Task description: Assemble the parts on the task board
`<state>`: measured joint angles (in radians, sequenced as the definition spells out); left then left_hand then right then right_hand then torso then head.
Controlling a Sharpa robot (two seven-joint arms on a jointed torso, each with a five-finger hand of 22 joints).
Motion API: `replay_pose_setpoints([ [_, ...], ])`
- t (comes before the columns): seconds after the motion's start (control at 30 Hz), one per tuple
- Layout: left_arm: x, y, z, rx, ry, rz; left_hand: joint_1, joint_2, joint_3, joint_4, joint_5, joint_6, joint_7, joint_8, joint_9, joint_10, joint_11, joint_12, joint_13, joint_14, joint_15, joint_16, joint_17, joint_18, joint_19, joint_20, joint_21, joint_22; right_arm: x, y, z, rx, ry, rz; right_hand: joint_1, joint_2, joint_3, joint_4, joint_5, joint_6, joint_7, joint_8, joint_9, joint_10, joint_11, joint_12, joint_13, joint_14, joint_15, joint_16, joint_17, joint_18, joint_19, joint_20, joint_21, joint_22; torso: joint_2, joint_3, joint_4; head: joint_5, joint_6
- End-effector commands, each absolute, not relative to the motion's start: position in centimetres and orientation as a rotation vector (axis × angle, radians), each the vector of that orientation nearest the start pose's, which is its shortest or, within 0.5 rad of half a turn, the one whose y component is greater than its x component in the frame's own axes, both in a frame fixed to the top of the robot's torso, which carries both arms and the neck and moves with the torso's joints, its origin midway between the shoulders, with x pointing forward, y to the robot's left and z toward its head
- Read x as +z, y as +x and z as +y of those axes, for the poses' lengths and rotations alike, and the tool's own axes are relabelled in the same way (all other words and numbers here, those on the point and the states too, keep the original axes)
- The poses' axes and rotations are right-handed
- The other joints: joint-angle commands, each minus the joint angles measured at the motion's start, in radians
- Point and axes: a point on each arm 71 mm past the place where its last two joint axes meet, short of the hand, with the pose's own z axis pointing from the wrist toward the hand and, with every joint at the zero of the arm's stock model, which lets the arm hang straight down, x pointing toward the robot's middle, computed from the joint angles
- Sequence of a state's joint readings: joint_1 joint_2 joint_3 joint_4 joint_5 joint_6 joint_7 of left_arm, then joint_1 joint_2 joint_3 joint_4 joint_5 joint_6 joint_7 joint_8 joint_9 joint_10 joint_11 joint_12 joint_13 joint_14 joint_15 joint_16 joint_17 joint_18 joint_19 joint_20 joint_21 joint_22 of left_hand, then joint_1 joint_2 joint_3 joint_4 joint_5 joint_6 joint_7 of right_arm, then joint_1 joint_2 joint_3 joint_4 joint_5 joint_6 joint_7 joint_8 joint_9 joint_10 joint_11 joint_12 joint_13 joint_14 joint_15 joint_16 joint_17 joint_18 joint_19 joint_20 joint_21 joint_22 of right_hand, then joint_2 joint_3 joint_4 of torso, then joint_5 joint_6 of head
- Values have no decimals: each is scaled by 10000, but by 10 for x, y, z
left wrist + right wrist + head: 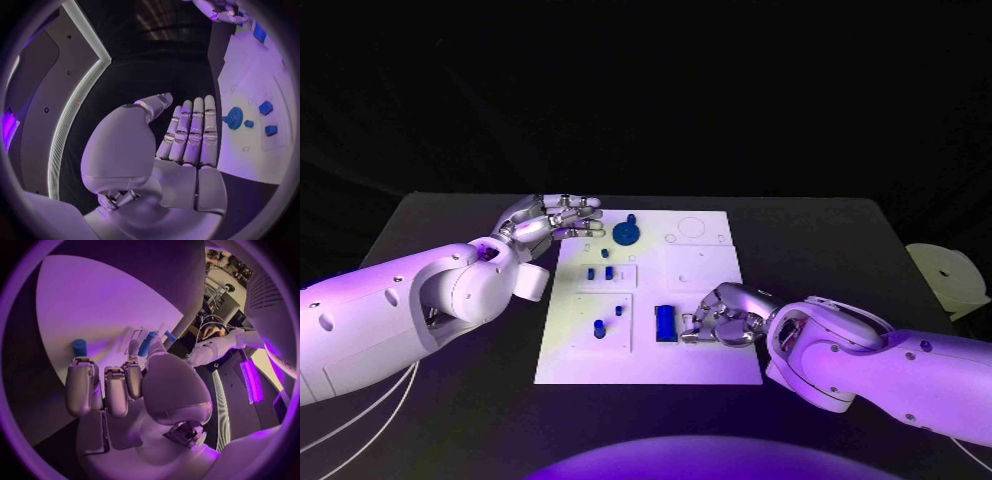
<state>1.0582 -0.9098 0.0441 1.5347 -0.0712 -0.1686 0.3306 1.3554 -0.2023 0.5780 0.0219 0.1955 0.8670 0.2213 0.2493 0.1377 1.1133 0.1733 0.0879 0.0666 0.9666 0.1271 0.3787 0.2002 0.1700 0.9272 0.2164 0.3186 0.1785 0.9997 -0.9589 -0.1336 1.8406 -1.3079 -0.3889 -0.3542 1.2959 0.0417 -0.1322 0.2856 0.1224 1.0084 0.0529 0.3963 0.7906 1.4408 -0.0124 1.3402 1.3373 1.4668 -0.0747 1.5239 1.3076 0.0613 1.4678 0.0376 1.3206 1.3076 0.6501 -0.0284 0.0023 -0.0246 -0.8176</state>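
Now: left hand (548, 220) flat, fingers straight, empty; right hand (718, 315) curled beside rectangular blue block (666, 322), hold unclear; round toothed gear (627, 234)

- My black, matte table (459, 225) carries the flat white rectangular task board (711, 355) at its middle.
- A pale round disc-shaped object (945, 275) sits at the table's right edge, well apart from the board.

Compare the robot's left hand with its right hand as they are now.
The left hand sits at the task board's far left edge near the blue gear, fingers straight, holding nothing. The right hand is over the board's near part, fingers curled, beside the blue block. Both are silver.
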Motion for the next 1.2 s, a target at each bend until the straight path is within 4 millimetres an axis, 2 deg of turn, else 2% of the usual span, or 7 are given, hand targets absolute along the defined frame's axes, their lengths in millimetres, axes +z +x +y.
replay_pose_setpoints([
  [0.03, -215, 467, 229, -16102, -11537, 15457, 21, 89, 31, 15, 32, -67, 189, -56, -15, -99, -2, 68, 7, -90, -2, -37, 12, 89, 36, 56, -24, -10, -264, 369, -190, 7272, 1918, 19397, 355, 83, -54, -53, 95, -274, 83, -197, -71, 32, 1, -159, 267, 769, -8, -33, 1316, -84, 57, -34, -124, 1789, -16, -7, -6, -34, 22],
  [0.1, -215, 467, 229, -16110, -11534, 15453, 37, 87, 38, 0, 32, -69, 188, -55, -16, -108, -3, 79, 8, -95, -3, -37, 18, 90, 44, 56, -39, -20, -259, 373, -198, 7180, 2067, 19196, 638, 6, -90, -72, 137, -716, 292, -585, -257, -35, 158, -240, 217, 763, 118, -48, 1288, -80, 33, 42, -195, 1777, -15, -3, -10, -62, 31],
  [0.2, -216, 467, 229, -16140, -11523, 15449, 37, 87, 38, 0, 32, -69, 188, -55, -16, -108, -3, 79, 8, -95, -3, -37, 18, 90, 44, 56, -39, -20, -251, 377, -212, 6903, 2039, 18965, 808, -22, -129, -66, 124, -873, 417, -838, -393, -117, 272, -363, 126, 761, 219, -53, 1281, -81, 27, 124, -216, 1778, -21, -1, -20, -129, 37],
  [0.4, -216, 467, 228, -16222, -11499, 15464, 36, 85, 38, 0, 31, -70, 187, -55, -16, -109, -2, 80, 8, -96, -2, -38, 18, 90, 45, 57, -41, -21, -247, 380, -233, 5966, 1292, 18871, 1023, -34, -223, -36, 47, -785, 488, -1157, -681, -272, 341, -651, -95, 741, 290, -88, 1206, -68, 9, 216, -270, 1777, 2, -1, -33, -237, 87],
  [0.77, -216, 467, 228, -16256, -11491, 15470, 35, 85, 37, 0, 29, -70, 183, -54, -16, -110, -2, 83, 8, -97, -1, -38, 20, 89, 46, 58, -45, -23, -259, 373, -249, 4919, 930, 19075, 1145, 31, -307, 5, 43, -412, 429, -1263, -899, -240, 300, -650, -93, 744, 269, -85, 1225, -77, 43, 231, -199, 1813, -1, 32, -81, -325, 99],
  [0.97, -217, 467, 227, -16263, -11496, 15483, 35, 85, 37, 0, 29, -70, 183, -54, -16, -110, -2, 83, 8, -97, -1, -38, 20, 89, 46, 58, -45, -23, -268, 369, -241, 4950, 932, 19247, 1107, 68, -373, 29, 65, -239, 390, -1273, -967, -221, 269, -645, -88, 743, 245, -90, 1217, -71, 37, 217, -228, 1811, 4, 39, -46, -334, 101],
  [1.2, -217, 466, 228, -16235, -11514, 15488, 35, 85, 37, 0, 29, -70, 183, -54, -16, -110, -2, 83, 8, -97, -1, -38, 20, 89, 46, 58, -45, -23, -276, 368, -241, 4730, 946, 19552, 1048, 86, -460, 34, 47, -60, 340, -1242, -1004, -215, 229, -657, -96, 742, 214, -93, 1214, -72, 44, 195, -223, 1819, 6, 15, -41, -330, 80],
])
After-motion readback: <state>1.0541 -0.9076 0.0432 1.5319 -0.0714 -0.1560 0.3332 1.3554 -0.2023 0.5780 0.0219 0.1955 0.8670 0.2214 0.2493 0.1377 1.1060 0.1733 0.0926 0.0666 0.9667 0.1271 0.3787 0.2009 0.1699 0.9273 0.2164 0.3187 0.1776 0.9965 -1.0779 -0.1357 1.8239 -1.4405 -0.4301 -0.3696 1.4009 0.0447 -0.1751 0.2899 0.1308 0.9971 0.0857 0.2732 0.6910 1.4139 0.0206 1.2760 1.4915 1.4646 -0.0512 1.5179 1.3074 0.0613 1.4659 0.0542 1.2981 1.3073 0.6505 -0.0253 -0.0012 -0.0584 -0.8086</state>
